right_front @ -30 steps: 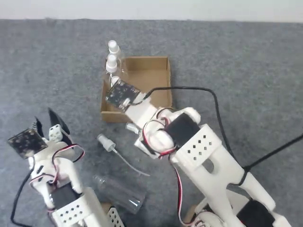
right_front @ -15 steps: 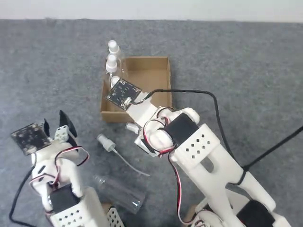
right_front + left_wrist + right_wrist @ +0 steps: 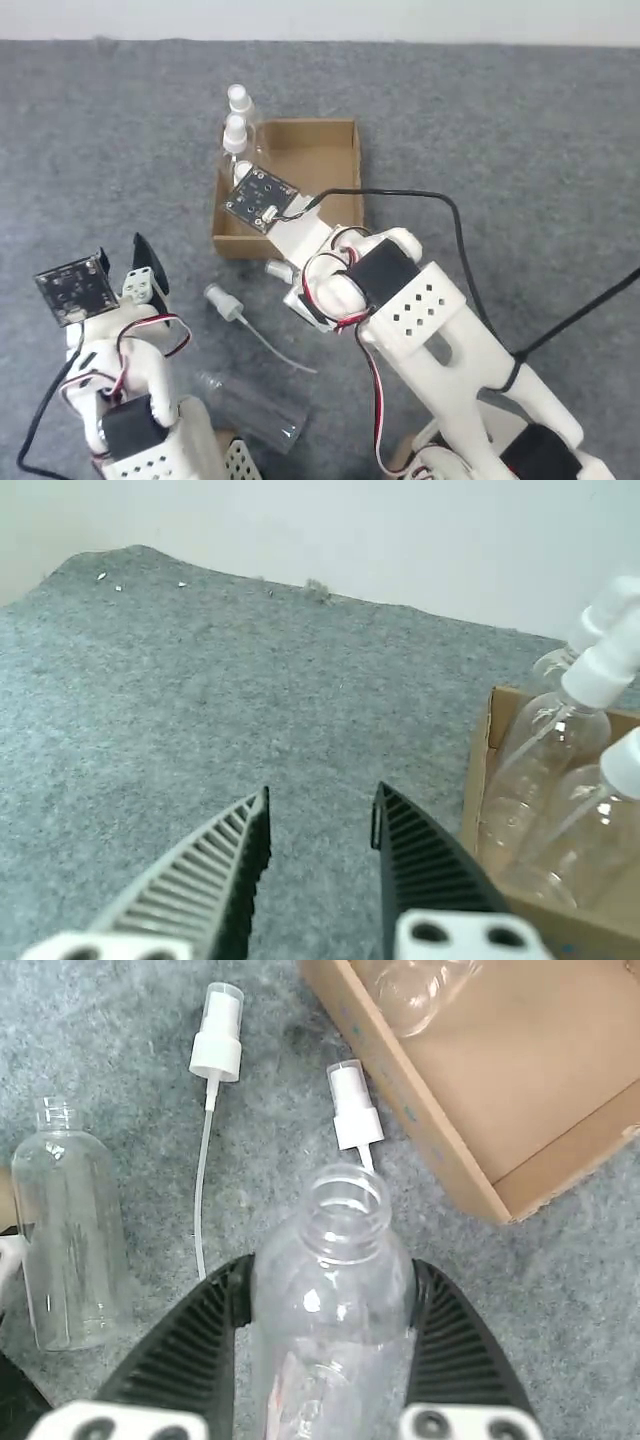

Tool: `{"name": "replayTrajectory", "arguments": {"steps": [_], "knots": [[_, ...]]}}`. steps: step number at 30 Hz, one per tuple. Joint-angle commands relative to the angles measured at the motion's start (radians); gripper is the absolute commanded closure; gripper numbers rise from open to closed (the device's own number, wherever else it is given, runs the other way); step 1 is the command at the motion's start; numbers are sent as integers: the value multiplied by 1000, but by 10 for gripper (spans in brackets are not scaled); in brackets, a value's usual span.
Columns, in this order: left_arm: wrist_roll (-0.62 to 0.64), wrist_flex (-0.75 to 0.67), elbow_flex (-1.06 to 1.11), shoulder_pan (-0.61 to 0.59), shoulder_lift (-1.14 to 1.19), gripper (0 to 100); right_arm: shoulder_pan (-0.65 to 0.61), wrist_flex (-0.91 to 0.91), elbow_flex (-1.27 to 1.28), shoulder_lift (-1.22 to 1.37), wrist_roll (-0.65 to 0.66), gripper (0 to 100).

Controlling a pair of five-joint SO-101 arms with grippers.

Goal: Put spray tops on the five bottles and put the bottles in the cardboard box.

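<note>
Right arm's fingers point(image 3: 330, 1270) are clamped on either side of an open-necked clear bottle point(image 3: 330, 1325), no spray top on it. Its neck points toward the corner of the cardboard box point(image 3: 400, 1090). Just past the neck a loose spray top point(image 3: 352, 1112) lies on the grey desk point(image 3: 500, 120), right beside the box wall. A second spray top point(image 3: 216, 1045), the one with the long thin tube, lies a bit further off, and another uncapped bottle point(image 3: 62, 1230) lies on its side beside that tube, near the base of the left arm in the high view.

Left arm's fingers point(image 3: 320, 820) are spread apart with nothing between them, hanging over bare desk, off to the side of the box.

Inside the box, three capped bottles point(image 3: 540, 750) stand upright in a row along the wall nearest the left arm, and the rest of the box floor is bare cardboard.
</note>
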Motion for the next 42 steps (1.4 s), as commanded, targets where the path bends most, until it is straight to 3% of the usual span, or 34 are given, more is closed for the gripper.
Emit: {"name": "replayTrajectory", "arguments": {"steps": [1,9,16,22,28,34,42], "knots": [[-12,46,-114,20,-9,848,13,-24,-21,-53,14,909],[-71,103,-229,55,-8,849,25,-13,-31,-45,15,909],[-83,176,-326,89,-8,849,153,-24,-28,-54,9,909],[-153,241,-409,158,8,849,191,-67,61,-58,-12,909],[-155,258,-475,158,230,849,196,-124,169,-133,-9,909],[-149,299,-522,167,408,847,297,-203,261,-191,-12,909],[-126,391,-519,298,505,844,337,-275,304,-191,-60,909]]}}
